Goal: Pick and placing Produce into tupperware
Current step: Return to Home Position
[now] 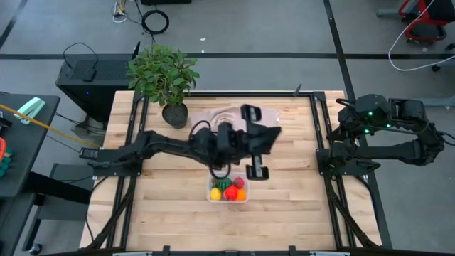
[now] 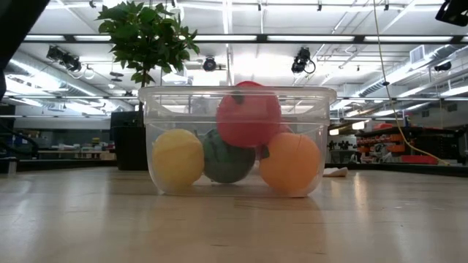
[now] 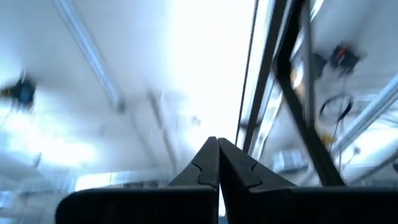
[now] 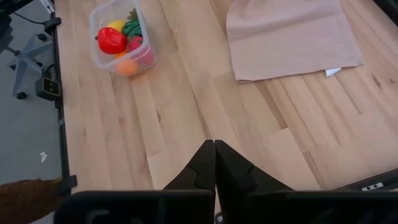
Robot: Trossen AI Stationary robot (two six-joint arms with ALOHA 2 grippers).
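Left arm [image 1: 163, 146]: you have it stretched from its mount on the left toward the centre, with the long links lying close to level.
Left wrist: tipped back, so the fingers aim upward (its camera looks overhead rather than down).
Left gripper [image 3: 217, 149]: your two dark fingers are pressed together, and the tips meet in a point.
Right arm [image 1: 387, 146]: folded back on itself at the right side, well apart from the left arm, with green lights showing on a joint.
Right wrist: angled downward.
Right gripper [image 4: 215, 152]: fingers closed tip to tip.
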